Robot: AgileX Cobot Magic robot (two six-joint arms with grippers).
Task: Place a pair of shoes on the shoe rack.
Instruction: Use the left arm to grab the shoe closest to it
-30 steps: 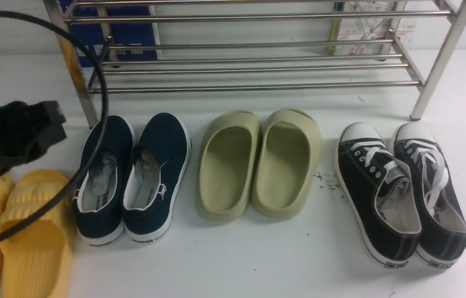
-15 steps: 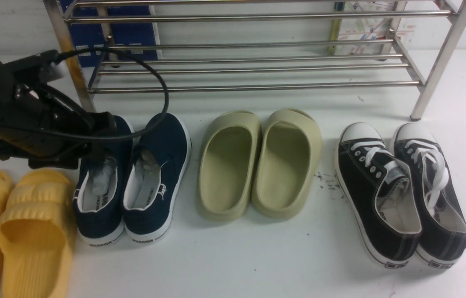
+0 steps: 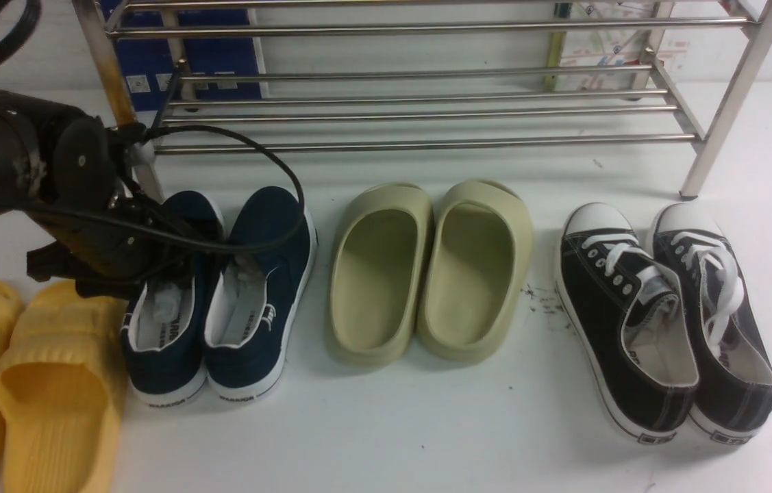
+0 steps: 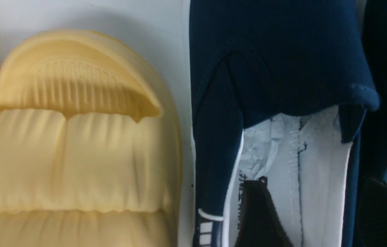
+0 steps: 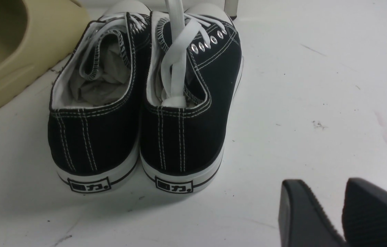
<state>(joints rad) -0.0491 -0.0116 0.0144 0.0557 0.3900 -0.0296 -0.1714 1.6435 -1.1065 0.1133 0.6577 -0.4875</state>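
Observation:
A pair of navy slip-on shoes (image 3: 221, 294) stands on the white table in front of the steel shoe rack (image 3: 413, 103). My left gripper (image 3: 177, 274) is low over them and open. In the left wrist view (image 4: 313, 181) one finger (image 4: 258, 212) is over the left navy shoe (image 4: 275, 61) and the other finger (image 4: 385, 212) is over the neighbouring navy shoe. My right gripper (image 5: 320, 185) is open and empty, low over the table in front of the black sneakers (image 5: 138, 113). It is out of the front view.
Yellow slides (image 3: 29, 383) lie left of the navy shoes, close to my left arm (image 3: 36, 185). Olive slides (image 3: 427, 274) are in the middle and black lace-up sneakers (image 3: 666, 315) are on the right. The rack's left leg (image 3: 118, 103) stands just behind my left arm.
My left arm has swung in from the far left and come down over the navy shoes, with its cable trailing. The shoes have not moved.

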